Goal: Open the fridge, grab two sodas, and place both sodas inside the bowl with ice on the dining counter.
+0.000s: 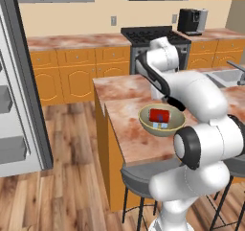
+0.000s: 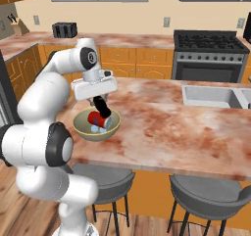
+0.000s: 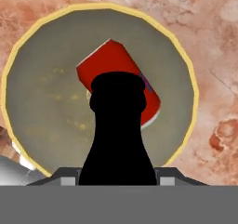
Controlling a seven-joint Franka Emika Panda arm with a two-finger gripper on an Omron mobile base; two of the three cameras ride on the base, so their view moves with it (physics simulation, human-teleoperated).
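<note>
Step in hand: the arm is hanging over the bowl [image 2: 96,127] on the dining worktop [image 2: 162,117], bringing the second soda down to join the first.
Pincer: the pincer [image 2: 99,103] is gripping the black bottle [image 3: 118,135], jaws closed on its body; in the hand view the bottle is rising from between the fingertips with its cap pointing at the bowl.
Red can: the red can [image 3: 122,82] is lying on its side inside the bowl, roughly in the middle, tilted across the floor of it.
Ice: pale cubes are showing beside the can in the right base view; in the hand view I cannot make them out.
Bowl position: it is sitting near the worktop's edge on the robot's side, above a grey stool [image 2: 105,181].
Fridge: the fridge [image 1: 19,81] is standing open at the left, well apart from the bowl.
Doing it well: I judge the bottle is lining up almost over the can, so lowering it slightly to one side should be letting it settle on the bowl's floor.
Release: opening only once the bottle is low inside the rim.
Risk: dropping from height could be knocking the can or tipping the bottle over the rim.
</note>
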